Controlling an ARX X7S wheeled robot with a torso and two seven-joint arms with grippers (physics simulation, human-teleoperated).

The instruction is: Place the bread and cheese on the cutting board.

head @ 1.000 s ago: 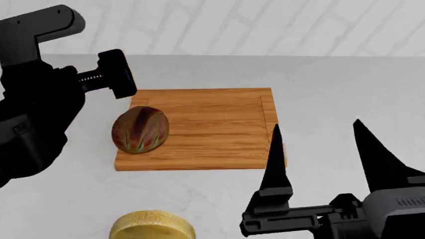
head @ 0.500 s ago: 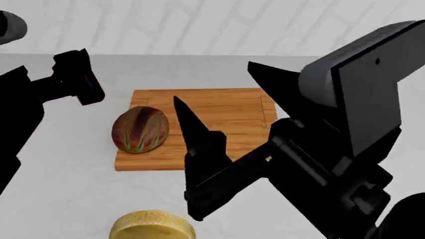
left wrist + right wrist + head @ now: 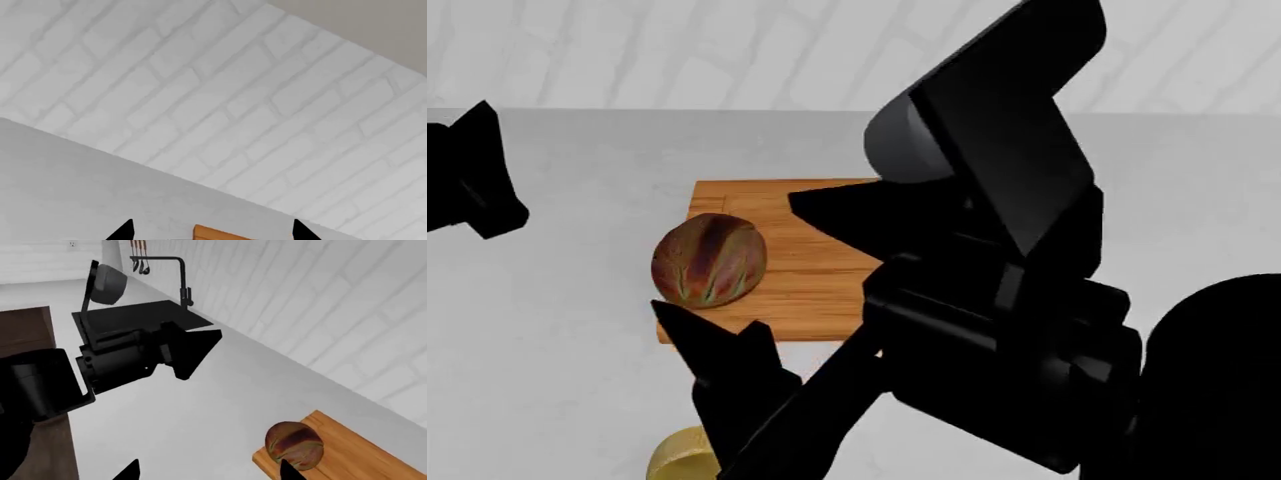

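Bread (image 3: pixel 709 261) resting on cutting board (image 3: pixel 814 228), at end farthest from right arm. Cheese (image 3: pixel 682 454) lying off board, on counter (image 3: pixel 574 350), partly hidden by right gripper (image 3: pixel 761 280), jaws spread wide, empty. Left gripper (image 3: pixel 211 230): wide, empty.

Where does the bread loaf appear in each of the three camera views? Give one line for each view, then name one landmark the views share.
Head view: the bread lies on the left part of the cutting board, left of centre.
Right wrist view: the bread shows low and right, on the board's end.
Left wrist view: not in it.
Shared landmark: the cutting board; the left wrist view shows only a sliver.
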